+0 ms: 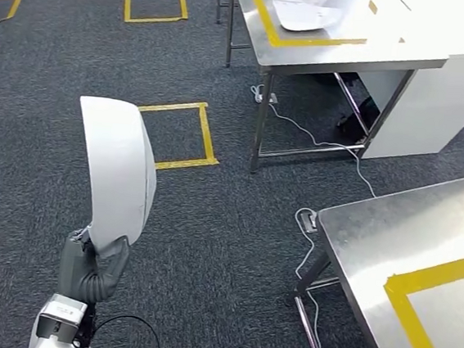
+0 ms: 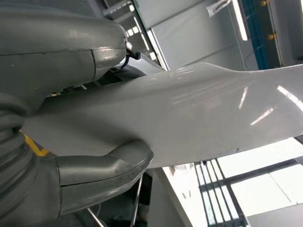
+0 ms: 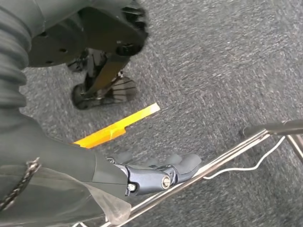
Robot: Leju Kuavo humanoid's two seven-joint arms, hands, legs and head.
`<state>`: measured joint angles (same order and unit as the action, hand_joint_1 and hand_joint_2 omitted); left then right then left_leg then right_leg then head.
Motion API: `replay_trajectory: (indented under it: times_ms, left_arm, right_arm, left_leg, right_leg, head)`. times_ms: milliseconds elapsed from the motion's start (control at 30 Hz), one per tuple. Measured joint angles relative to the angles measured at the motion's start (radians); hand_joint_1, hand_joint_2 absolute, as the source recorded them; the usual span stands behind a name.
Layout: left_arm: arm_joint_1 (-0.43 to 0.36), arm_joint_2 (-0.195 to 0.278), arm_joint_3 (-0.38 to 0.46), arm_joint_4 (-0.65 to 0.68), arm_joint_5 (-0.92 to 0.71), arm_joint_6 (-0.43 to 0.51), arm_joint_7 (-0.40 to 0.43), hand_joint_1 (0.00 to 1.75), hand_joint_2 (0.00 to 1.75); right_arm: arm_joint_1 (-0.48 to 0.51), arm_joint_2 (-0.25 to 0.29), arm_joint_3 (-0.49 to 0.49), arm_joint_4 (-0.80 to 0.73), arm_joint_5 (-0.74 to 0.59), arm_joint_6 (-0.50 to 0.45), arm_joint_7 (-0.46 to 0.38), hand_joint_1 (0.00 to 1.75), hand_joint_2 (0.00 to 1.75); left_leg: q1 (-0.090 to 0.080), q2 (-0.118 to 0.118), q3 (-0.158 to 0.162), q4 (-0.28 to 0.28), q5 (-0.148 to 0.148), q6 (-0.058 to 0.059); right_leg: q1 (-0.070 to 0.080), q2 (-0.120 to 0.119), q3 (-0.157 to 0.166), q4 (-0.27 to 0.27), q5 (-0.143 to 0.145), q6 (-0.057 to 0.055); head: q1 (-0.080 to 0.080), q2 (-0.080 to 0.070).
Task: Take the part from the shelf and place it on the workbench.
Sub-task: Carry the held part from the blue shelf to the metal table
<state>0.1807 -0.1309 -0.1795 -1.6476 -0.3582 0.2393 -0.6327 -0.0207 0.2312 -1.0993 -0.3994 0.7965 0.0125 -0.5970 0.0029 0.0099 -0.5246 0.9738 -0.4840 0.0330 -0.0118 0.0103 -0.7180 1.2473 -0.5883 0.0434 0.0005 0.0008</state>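
Left robot hand (image 1: 93, 263) grips the white curved part (image 1: 118, 171) at its lower end, low in the head view at about 7 o'clock, with the part rising upright from the robot hand toward 12 o'clock over the dark grey carpet (image 1: 52, 83). Seen from the left wrist, the thick grey thumb (image 2: 107, 168) presses one face of the glossy white part (image 2: 185, 113) while the grey fingers (image 2: 71, 52) close over the opposite face, so the panel is clamped between them and extends away from the robot hand toward ceiling lights. Right robot hand (image 3: 157, 172) hangs above the carpet (image 3: 221, 56) in the right wrist view, its dark fingers (image 3: 182, 165) stretched out nearly straight and holding nothing, just beside a thin metal rail (image 3: 228, 153) of a frame; whether they touch the rail cannot be told. A strip of yellow tape (image 3: 114, 127) lies on the carpet near it. In the head view a steel surface (image 1: 384, 238) with a yellow tape outline (image 1: 420, 324) stands at about 4 o'clock, well apart from the held part, and a second steel surface (image 1: 328, 56) at 1 o'clock carries a yellow tape border (image 1: 310, 42) and another white part (image 1: 304, 15) lying flat. A yellow tape square (image 1: 180, 136) marks the carpet just at 2 o'clock of the held part, and a white cable (image 1: 325, 146) trails across the floor between the two surfaces.
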Motion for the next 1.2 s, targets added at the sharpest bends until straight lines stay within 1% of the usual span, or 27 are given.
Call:
replay_trajectory:
  times_ms: [33,67,100,133,200,233,300,333,400,467,500,533,567,600,633,700,767,800,833,900,967,1000,1033,1067,1100,1133,1200]
  left_arm:
    - [0.001,0.000,0.002,0.000,0.000,0.000,0.000,1.75,1.75]
    - [0.002,0.000,0.003,0.000,0.001,0.000,0.000,1.75,1.75]
    - [0.002,-0.001,0.004,0.000,0.001,0.000,0.000,1.75,1.75]
    - [0.002,-0.001,0.005,0.000,0.001,0.000,0.000,1.75,1.75]
    - [0.002,-0.002,0.007,0.000,0.001,0.000,0.000,1.75,1.75]
    - [0.002,-0.003,0.008,0.000,0.001,0.000,0.000,1.75,1.75]
    - [0.001,-0.004,0.009,0.000,0.001,0.001,-0.001,1.75,1.75]
    - [0.000,-0.005,0.009,0.000,0.002,0.001,-0.001,1.75,1.75]
    - [0.000,-0.006,0.009,0.000,0.003,0.003,-0.003,1.75,1.75]
    - [0.000,-0.006,0.009,0.000,0.004,0.005,-0.008,1.75,1.75]
    - [0.001,-0.005,0.010,0.000,0.005,0.006,-0.010,1.75,1.75]
    - [0.001,-0.005,0.010,0.001,0.007,0.008,-0.012,1.75,1.75]
    - [0.000,-0.005,0.010,0.001,0.008,0.009,-0.014,1.75,1.75]
    - [-0.001,-0.005,0.010,0.001,0.010,0.010,-0.016,1.75,1.75]
    - [-0.003,-0.005,0.010,0.001,0.010,0.011,-0.017,1.75,1.75]
    - [-0.008,-0.006,0.010,0.001,0.010,0.010,-0.020,1.75,1.75]
    - [-0.016,-0.006,0.009,0.001,0.007,0.007,-0.023,1.75,1.75]
    - [-0.021,-0.006,0.008,0.001,0.005,0.004,-0.024,1.75,1.75]
    - [-0.027,-0.006,0.007,0.001,0.003,0.000,-0.024,1.75,1.75]
    - [-0.039,-0.007,0.004,0.002,0.001,-0.010,-0.024,1.75,1.75]
    - [-0.045,-0.008,0.002,0.006,0.001,-0.019,-0.022,1.75,1.75]
    - [-0.046,-0.008,0.002,0.008,0.001,-0.023,-0.021,1.75,1.75]
    - [-0.047,-0.008,0.002,0.011,0.001,-0.027,-0.020,1.75,1.75]
    - [-0.049,-0.008,0.002,0.014,0.002,-0.033,-0.019,1.75,1.75]
    - [-0.051,-0.008,0.001,0.017,0.003,-0.041,-0.017,1.75,1.75]
    - [-0.053,-0.008,0.000,0.020,0.006,-0.048,-0.015,1.75,1.75]
    - [-0.060,-0.008,0.000,0.024,0.009,-0.060,-0.012,1.75,1.75]
  right_arm:
    - [0.001,0.000,-0.001,-0.001,0.000,0.000,0.000,0.00,1.75]
    - [0.002,0.000,-0.001,-0.002,0.000,0.000,0.000,0.00,1.75]
    - [0.004,0.000,-0.001,-0.003,0.000,0.000,0.000,0.00,1.75]
    - [0.004,0.000,-0.002,-0.005,0.000,0.000,0.000,0.00,1.75]
    - [0.001,0.000,-0.002,-0.008,0.000,0.000,-0.001,0.00,1.75]
    - [0.000,0.000,-0.002,-0.008,0.000,0.000,-0.001,0.00,1.75]
    - [0.000,0.000,-0.004,-0.009,0.001,0.001,-0.002,0.00,1.75]
    - [0.002,0.001,-0.005,-0.009,0.001,0.001,-0.002,0.00,1.75]
    - [0.003,0.002,-0.009,-0.011,0.002,0.002,-0.002,0.00,1.75]
    - [0.000,0.004,-0.011,-0.013,0.002,0.005,-0.002,0.00,1.75]
    - [-0.001,0.004,-0.012,-0.014,0.003,0.006,-0.002,0.00,1.75]
    - [-0.001,0.005,-0.013,-0.015,0.004,0.007,-0.002,0.00,1.75]
    - [0.000,0.005,-0.014,-0.016,0.006,0.008,-0.002,0.00,1.75]
    - [0.000,0.006,-0.016,-0.016,0.008,0.009,-0.002,0.00,1.75]
    - [0.000,0.007,-0.017,-0.017,0.010,0.010,-0.002,0.00,1.75]
    - [-0.002,0.011,-0.019,-0.017,0.013,0.012,-0.002,0.00,1.75]
    - [-0.003,0.014,-0.019,-0.018,0.016,0.013,-0.002,0.00,1.75]
    - [-0.002,0.015,-0.020,-0.019,0.017,0.014,-0.002,0.00,1.75]
    - [0.000,0.015,-0.022,-0.019,0.018,0.014,-0.002,0.00,1.75]
    - [0.000,0.016,-0.028,-0.019,0.020,0.015,-0.002,0.00,1.75]
    - [-0.005,0.016,-0.033,-0.019,0.021,0.016,-0.002,0.00,1.75]
    - [-0.007,0.016,-0.035,-0.019,0.021,0.017,-0.002,0.00,1.75]
    - [-0.008,0.016,-0.038,-0.019,0.021,0.017,-0.002,0.00,1.75]
    - [-0.008,0.016,-0.040,-0.019,0.021,0.017,-0.002,0.00,1.75]
    - [-0.007,0.016,-0.042,-0.019,0.021,0.018,-0.002,0.00,1.75]
    - [-0.007,0.016,-0.044,-0.019,0.021,0.018,-0.002,0.00,1.75]
    - [-0.009,0.016,-0.045,-0.019,0.022,0.018,-0.002,0.00,1.75]
  left_leg:
    - [-0.001,0.014,0.000,0.000,-0.001,0.000]
    - [-0.001,0.026,0.000,0.001,-0.002,-0.001]
    - [0.000,0.037,0.001,0.001,-0.003,-0.004]
    - [0.000,0.047,0.003,0.003,-0.006,-0.007]
    - [-0.005,0.065,0.006,0.008,-0.012,-0.017]
    - [-0.007,0.072,0.007,0.010,-0.015,-0.022]
    - [-0.007,0.085,0.010,0.011,-0.017,-0.030]
    - [-0.005,0.081,0.010,0.015,-0.021,-0.035]
    - [0.000,0.046,-0.007,0.063,-0.059,-0.046]
    - [0.003,0.008,-0.063,0.189,-0.126,-0.050]
    - [0.003,0.002,-0.096,0.258,-0.153,-0.050]
    - [0.003,0.000,-0.118,0.303,-0.162,-0.048]
    - [0.003,-0.001,-0.125,0.311,-0.150,-0.046]
    - [0.003,-0.006,-0.111,0.277,-0.119,-0.041]
    - [0.003,-0.017,-0.084,0.212,-0.075,-0.036]
    - [0.003,-0.059,-0.029,0.084,-0.015,-0.025]
    - [0.002,-0.081,-0.011,0.034,-0.009,-0.020]
    - [0.001,-0.075,-0.010,0.026,-0.009,-0.019]
    - [0.003,-0.065,-0.009,0.020,-0.006,-0.015]
    - [0.005,-0.044,-0.006,0.007,0.002,-0.007]
    - [0.005,-0.017,-0.006,0.002,0.004,-0.003]
    - [0.004,-0.002,-0.007,0.002,0.004,-0.002]
    - [0.004,0.013,-0.007,0.002,0.003,-0.002]
    - [0.003,0.026,-0.007,0.003,0.003,-0.002]
    - [0.003,0.037,-0.007,0.003,0.001,-0.003]
    - [0.004,0.048,-0.005,0.004,0.000,-0.005]
    - [0.000,0.066,-0.002,0.008,-0.006,-0.014]
  right_leg:
    - [-0.001,-0.003,-0.014,0.034,-0.008,0.003]
    - [-0.003,-0.007,-0.007,0.027,0.004,0.006]
    - [-0.003,-0.013,0.021,-0.021,0.032,0.007]
    - [-0.004,-0.029,0.065,-0.097,0.063,0.007]
    - [0.001,-0.059,0.139,-0.221,0.099,-0.002]
    - [0.003,-0.066,0.156,-0.249,0.103,-0.008]
    - [0.007,-0.052,0.156,-0.252,0.102,-0.024]
    - [0.007,-0.044,0.155,-0.253,0.104,-0.030]
    - [0.004,-0.027,0.156,-0.256,0.107,-0.043]
    - [0.004,-0.007,0.156,-0.257,0.109,-0.051]
    - [0.005,0.004,0.156,-0.256,0.109,-0.053]
    - [0.007,0.016,0.156,-0.256,0.109,-0.054]
    - [0.008,0.029,0.157,-0.256,0.110,-0.054]
    - [0.009,0.042,0.159,-0.256,0.110,-0.054]
    - [0.010,0.055,0.161,-0.256,0.110,-0.054]
    - [0.011,0.080,0.161,-0.254,0.111,-0.050]
    - [0.008,0.099,0.151,-0.253,0.115,-0.040]
    - [0.006,0.108,0.145,-0.254,0.118,-0.033]
    - [0.004,0.107,0.139,-0.253,0.119,-0.027]
    - [0.007,0.067,0.118,-0.220,0.096,-0.019]
    - [0.009,0.014,0.062,-0.108,0.036,-0.014]
    - [0.008,0.004,0.029,-0.039,0.007,-0.010]
    - [0.007,-0.001,0.004,0.013,-0.009,-0.007]
    - [0.005,-0.004,-0.004,0.031,-0.007,-0.004]
    - [0.004,-0.008,0.010,0.007,0.014,-0.002]
    - [0.003,-0.017,0.043,-0.054,0.047,-0.001]
    - [0.004,-0.056,0.120,-0.194,0.094,-0.005]
  head:
    - [0.000,0.000]
    - [0.000,0.000]
    - [0.000,0.000]
    - [0.000,0.000]
    - [0.000,0.000]
    - [-0.001,0.000]
    - [-0.002,0.000]
    - [-0.002,0.000]
    - [-0.003,0.000]
    - [-0.005,0.000]
    - [-0.005,0.000]
    - [-0.005,0.000]
    - [-0.005,0.000]
    - [-0.005,0.000]
    - [-0.005,0.000]
    - [-0.004,0.000]
    - [-0.006,0.000]
    - [-0.007,0.000]
    - [-0.007,0.000]
    - [-0.004,0.000]
    - [0.001,0.000]
    - [0.002,0.000]
    - [0.002,0.000]
    - [0.002,0.000]
    - [0.002,0.000]
    - [0.002,0.000]
    - [0.003,0.000]
